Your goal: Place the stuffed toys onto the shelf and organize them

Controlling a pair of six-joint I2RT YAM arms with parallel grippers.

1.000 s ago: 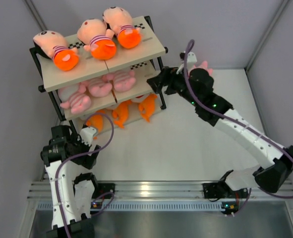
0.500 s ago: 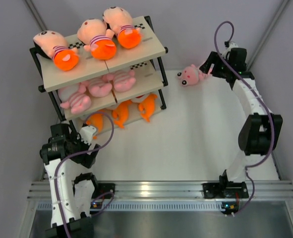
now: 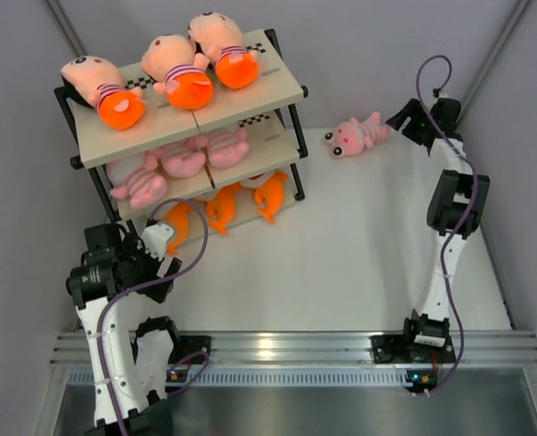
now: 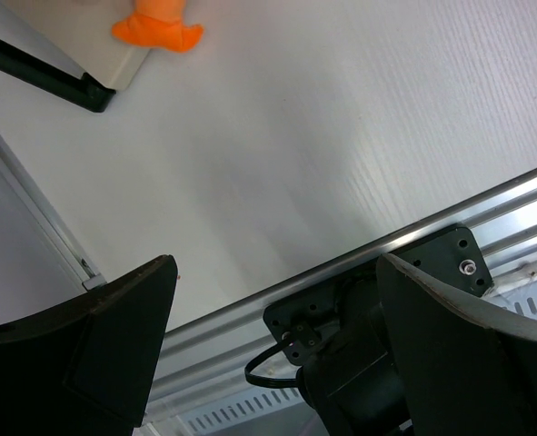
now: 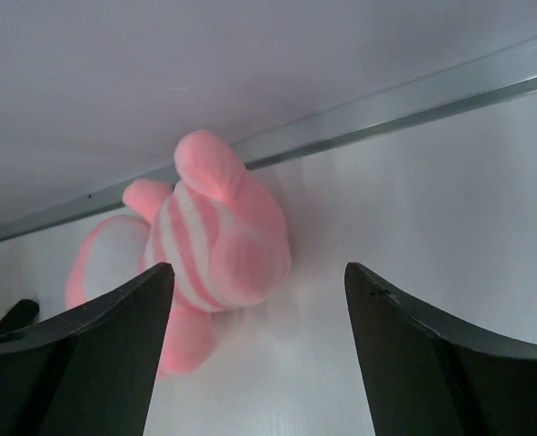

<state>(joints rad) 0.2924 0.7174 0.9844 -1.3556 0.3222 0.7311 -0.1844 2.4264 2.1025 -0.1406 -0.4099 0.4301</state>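
Note:
The shelf [image 3: 241,95] stands at the back left. Three peach-headed dolls [image 3: 182,73] lie on its top board, pink striped animals [image 3: 182,162] on the middle one and orange fish [image 3: 223,207] on the bottom one. One more pink striped toy [image 3: 354,136] [image 5: 213,241] lies on the table at the back, right of the shelf. My right gripper [image 3: 404,118] [image 5: 257,269] is open just right of this toy, which lies ahead of the left finger, outside the jaws. My left gripper [image 3: 164,238] [image 4: 275,262] hangs open and empty near the shelf's front left corner.
Grey walls close in the table on the left, back and right; the right arm stands close to the right wall [image 3: 513,136]. An aluminium rail [image 3: 286,345] [image 4: 250,304] with the arm bases runs along the near edge. An orange fish tail [image 4: 159,27] shows on the bottom board's corner [image 4: 114,68].
My right arm has swung away from the shelf's right side to the far right back, ending just beyond the loose pink toy. The left arm shifted slightly.

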